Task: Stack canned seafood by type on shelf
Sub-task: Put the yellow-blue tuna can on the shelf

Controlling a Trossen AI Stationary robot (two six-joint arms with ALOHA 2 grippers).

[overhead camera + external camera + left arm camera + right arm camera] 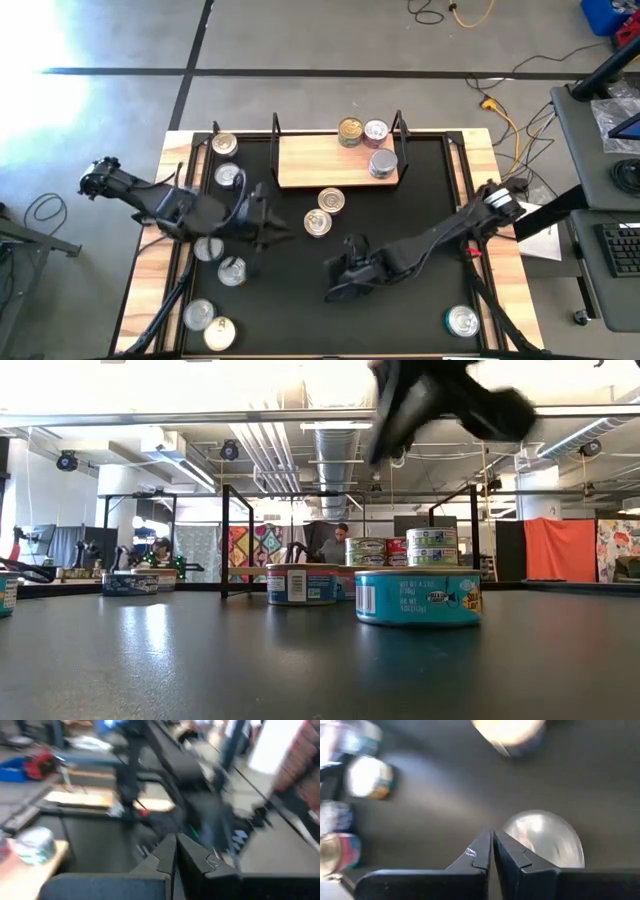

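The shelf point(300, 170), a light-wood board with black wire posts, stands at the table's far middle. Three tins stand on its right half: a gold-lidded one point(350, 131) and two silver-lidded ones point(376, 130) point(383, 163). Two gold-lidded tins point(331, 200) point(317, 222) sit on the table just in front of it. Several more tins lie along the left side point(229, 177) point(232, 270) point(198, 316), and one sits near right point(462, 321). My left gripper point(282, 232) point(175, 852) hangs shut left of the two tins. My right gripper point(338, 285) point(492, 850) hangs shut above the table's middle, over a silver-lidded tin point(545, 837).
The black table has raised wooden edges point(150, 250). In the low view a blue-labelled tin point(418, 598) and another point(302, 583) stand before the shelf's posts point(225, 540), and a blurred dark arm point(440, 400) crosses the top. Bare black surface lies between the arms and at the near middle.
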